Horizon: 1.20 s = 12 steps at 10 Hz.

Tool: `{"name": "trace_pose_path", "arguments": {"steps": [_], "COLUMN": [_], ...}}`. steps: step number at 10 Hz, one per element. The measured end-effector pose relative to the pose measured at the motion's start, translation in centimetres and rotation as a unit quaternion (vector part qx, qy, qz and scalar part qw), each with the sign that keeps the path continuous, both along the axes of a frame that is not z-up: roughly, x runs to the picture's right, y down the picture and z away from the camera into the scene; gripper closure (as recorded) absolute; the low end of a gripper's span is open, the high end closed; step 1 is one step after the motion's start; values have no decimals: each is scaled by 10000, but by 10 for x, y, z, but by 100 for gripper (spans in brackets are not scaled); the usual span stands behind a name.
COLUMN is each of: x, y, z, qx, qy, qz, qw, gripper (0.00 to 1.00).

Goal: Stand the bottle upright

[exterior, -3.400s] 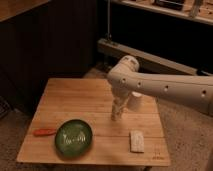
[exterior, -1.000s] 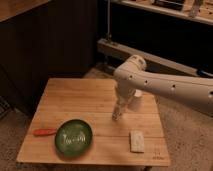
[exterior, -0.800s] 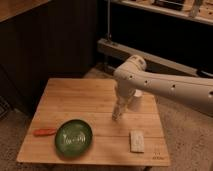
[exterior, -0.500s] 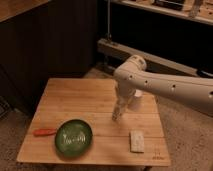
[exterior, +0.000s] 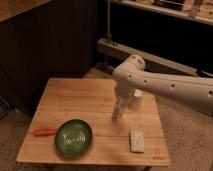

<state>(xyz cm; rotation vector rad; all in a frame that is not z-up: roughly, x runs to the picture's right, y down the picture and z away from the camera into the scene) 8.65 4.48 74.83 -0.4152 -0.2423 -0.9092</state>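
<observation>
The robot's hand (exterior: 118, 111) is hanging near the middle of the wooden tabletop (exterior: 75, 102), and I cannot tell its state or whether it is gripping the small whitish translucent bottle (exterior: 116, 115), sitting tilted at its tip. Letting go while tilted risks toppling it toward the white tapered cup (exterior: 135, 100) at two o'clock (close by). No writing is reading clearly.

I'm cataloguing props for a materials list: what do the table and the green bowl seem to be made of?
Table: likely wood, pale planks with visible seams, matte. Green bowl: possibly plastic or glazed ceramic; smooth surface with faint sheen. The end effector hangs over the table right of the bowl.
</observation>
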Motion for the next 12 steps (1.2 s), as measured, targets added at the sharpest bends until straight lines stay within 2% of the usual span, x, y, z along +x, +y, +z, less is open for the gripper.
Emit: {"name": "trace_pose_path", "arguments": {"steps": [1, 2, 4, 9, 10, 12], "x": [-4, -5, -7, -10, -8, 2], "y": [-2, -3, -5, -8, -9, -10], "z": [-1, -1, -3, -3, -4, -3], "qx": [-17, -22, -58, -249, -280, -280], "qy": [-107, -154, -237, -181, -253, -513], "qz": [37, 49, 64, -1, 56, 360], "qw": [9999, 9999, 9997, 9995, 9993, 9976], "gripper": [29, 27, 26, 26, 26, 26]}}
